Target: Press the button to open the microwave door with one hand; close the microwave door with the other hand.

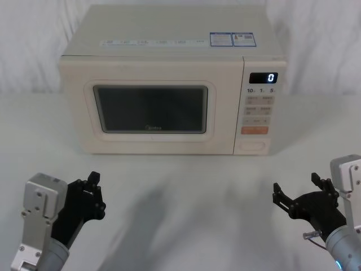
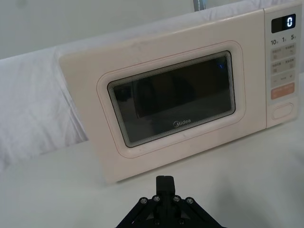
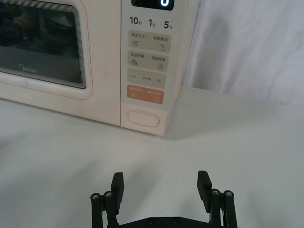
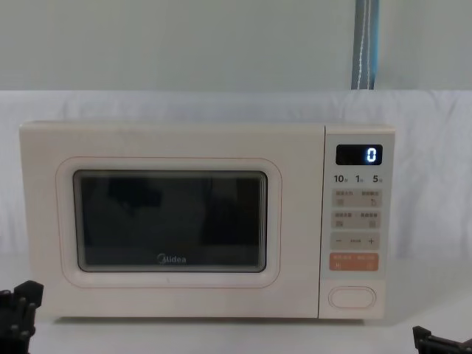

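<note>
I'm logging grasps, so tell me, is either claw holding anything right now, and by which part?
Nothing is held. The left black claw hovers shut and the right black claw hovers open over the table, short of the closed cream microwave door.

Left gripper point(image 1: 93, 189) sits low at seven o'clock, fingers closed. Right gripper point(image 1: 302, 195) sits low at five o'clock, fingers spread wide.

Both arms end in pale grey metal links carrying black grippers: the left gripper point(image 1: 93, 189) and right gripper point(image 1: 302, 195) have blocky angular fingers point(image 3: 204, 189) fastened with small silver screws.
</note>
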